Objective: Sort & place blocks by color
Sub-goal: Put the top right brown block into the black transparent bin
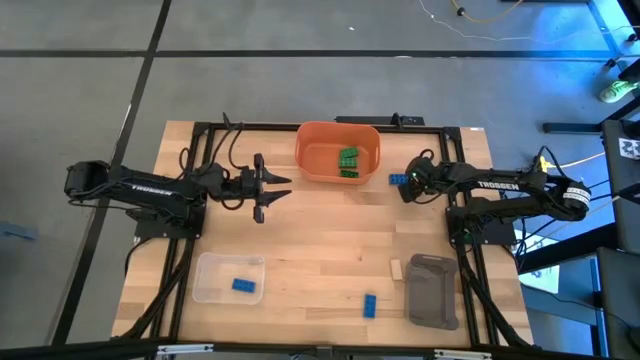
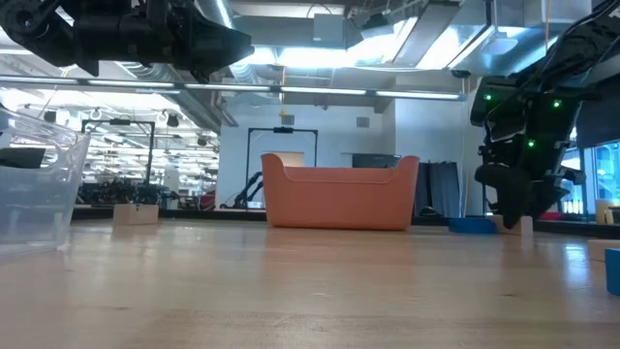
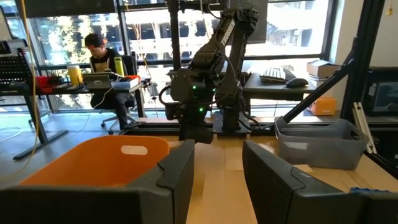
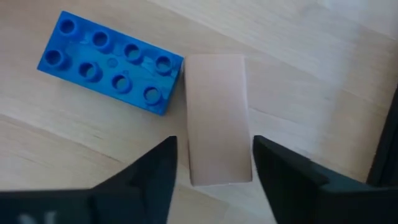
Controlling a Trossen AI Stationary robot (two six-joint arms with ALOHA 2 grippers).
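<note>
Right gripper (image 4: 214, 165): fingers apart, straddling a smooth tan block (image 4: 217, 118) flat on the wood table (image 4: 323, 68), with a studded blue brick (image 4: 109, 59) touching its corner; only the wrist view shows this. Left gripper (image 1: 275, 187): fingers apart, empty, beside the orange bin (image 1: 312, 150) holding green bricks (image 1: 348, 162).

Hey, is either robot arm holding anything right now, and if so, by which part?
Nothing is clearly held. The right pincer straddles the long sides of a tan block beside a blue brick, gaps still showing. The left pincer hangs open and empty.
</note>
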